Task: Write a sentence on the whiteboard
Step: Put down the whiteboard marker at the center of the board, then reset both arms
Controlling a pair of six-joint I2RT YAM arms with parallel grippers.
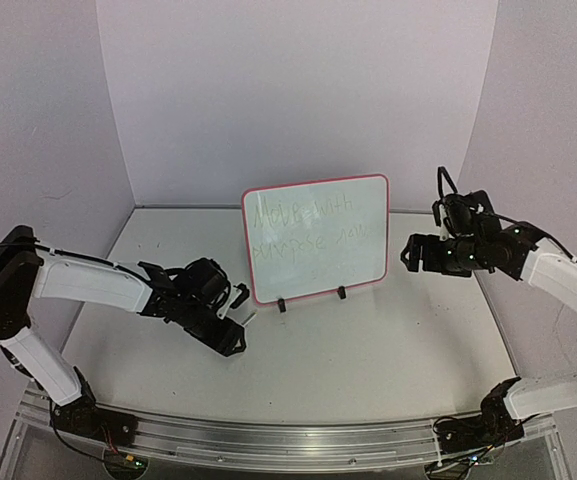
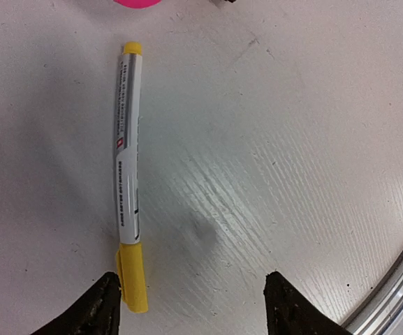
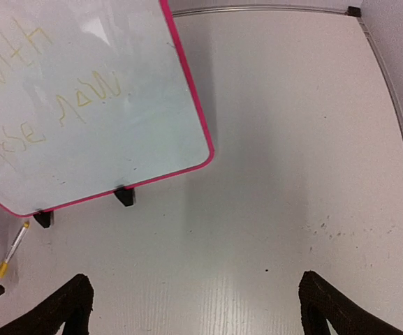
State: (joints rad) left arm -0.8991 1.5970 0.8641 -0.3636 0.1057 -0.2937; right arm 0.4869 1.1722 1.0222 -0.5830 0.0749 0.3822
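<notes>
The whiteboard (image 1: 316,238) with its pink-red frame stands upright on two black feet at mid-table. The sentence (image 1: 313,228) is on it in two lines of faint yellow-green writing, and part of it shows in the right wrist view (image 3: 47,105). A marker (image 2: 126,160) with a white body and yellow cap lies flat on the table. Its capped end is beside my left gripper's left fingertip, between the jaws but not gripped. My left gripper (image 2: 193,293) is open and empty, low over the table left of the board's feet. My right gripper (image 3: 194,286) is open and empty, raised right of the board (image 3: 82,105).
An aluminium rail (image 1: 288,440) runs along the table's near edge and shows at the lower right of the left wrist view (image 2: 390,293). Pale backdrop walls (image 1: 298,90) enclose the back and sides. The marker also shows far left in the right wrist view (image 3: 12,249).
</notes>
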